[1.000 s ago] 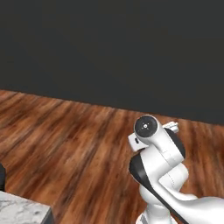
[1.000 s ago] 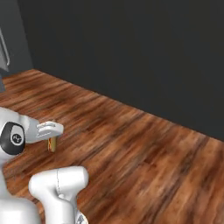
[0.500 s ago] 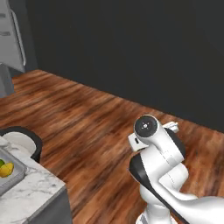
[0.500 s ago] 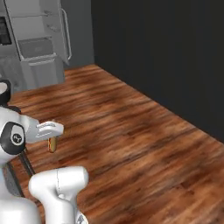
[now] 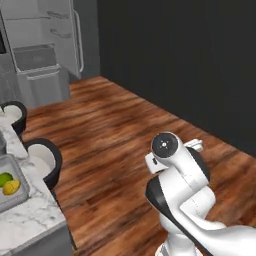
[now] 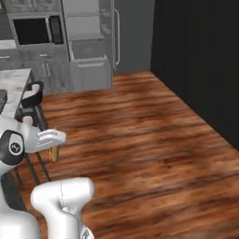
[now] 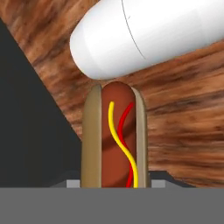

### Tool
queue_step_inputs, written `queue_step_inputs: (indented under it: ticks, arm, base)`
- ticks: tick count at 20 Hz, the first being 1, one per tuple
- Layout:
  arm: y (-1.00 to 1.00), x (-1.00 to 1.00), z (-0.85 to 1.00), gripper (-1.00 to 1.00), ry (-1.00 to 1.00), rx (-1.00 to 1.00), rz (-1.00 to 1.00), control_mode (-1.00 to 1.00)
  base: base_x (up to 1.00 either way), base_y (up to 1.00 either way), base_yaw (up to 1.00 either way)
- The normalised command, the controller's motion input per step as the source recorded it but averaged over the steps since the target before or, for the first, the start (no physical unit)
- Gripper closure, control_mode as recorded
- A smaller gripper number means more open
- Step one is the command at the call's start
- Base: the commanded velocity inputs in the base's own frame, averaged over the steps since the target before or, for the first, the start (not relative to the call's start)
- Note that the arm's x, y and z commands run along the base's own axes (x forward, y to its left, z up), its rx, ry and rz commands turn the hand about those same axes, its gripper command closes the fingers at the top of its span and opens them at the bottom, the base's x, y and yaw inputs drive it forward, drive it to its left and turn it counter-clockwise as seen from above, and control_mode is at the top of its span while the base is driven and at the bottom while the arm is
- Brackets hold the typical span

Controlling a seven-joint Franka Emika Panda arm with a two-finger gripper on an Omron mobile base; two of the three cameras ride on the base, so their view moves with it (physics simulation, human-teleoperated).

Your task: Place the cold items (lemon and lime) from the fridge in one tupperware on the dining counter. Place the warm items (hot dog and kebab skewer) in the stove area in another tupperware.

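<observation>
A hot dog [image 7: 115, 136] in its bun, with yellow and red stripes of sauce, stands up between the fingers in the hand view. In the right base view my gripper [image 6: 52, 144] is shut on the hot dog [image 6: 54, 152], which hangs above the wooden floor by the arm. A clear tupperware [image 5: 21, 193] rests on the marble dining counter [image 5: 31, 221] at the far left, with the lime [image 5: 4, 178] and the lemon [image 5: 11, 187] inside it. The kebab skewer is out of view.
Two black bar stools [image 5: 44, 158] [image 5: 14, 113] stand along the counter's edge. A grey fridge [image 6: 88, 42] and a built-in microwave [image 6: 35, 30] line the back wall. A dark wall [image 6: 196, 60] runs along the right. Open wooden floor [image 6: 140, 135] lies ahead.
The whole scene has swung as the base turned: the counter, stools and fridge have come into view. The hot dog stays held in the gripper.
</observation>
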Motion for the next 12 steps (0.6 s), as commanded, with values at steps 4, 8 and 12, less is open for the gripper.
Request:
queue_step_inputs:
  ticks: [4,8,12]
  arm:
    - [0.0,0.0,0.0,1.0,0.0,0.0,0.0,1.0]
    - [0.0,0.0,0.0,1.0,0.0,0.0,0.0,1.0]
    - [0.0,0.0,0.0,1.0,0.0,0.0,0.0,1.0]
  base:
    - [1.0,-0.24,0.48]
    - [0.95,0.0,0.61]
    - [0.81,-0.1,0.59]
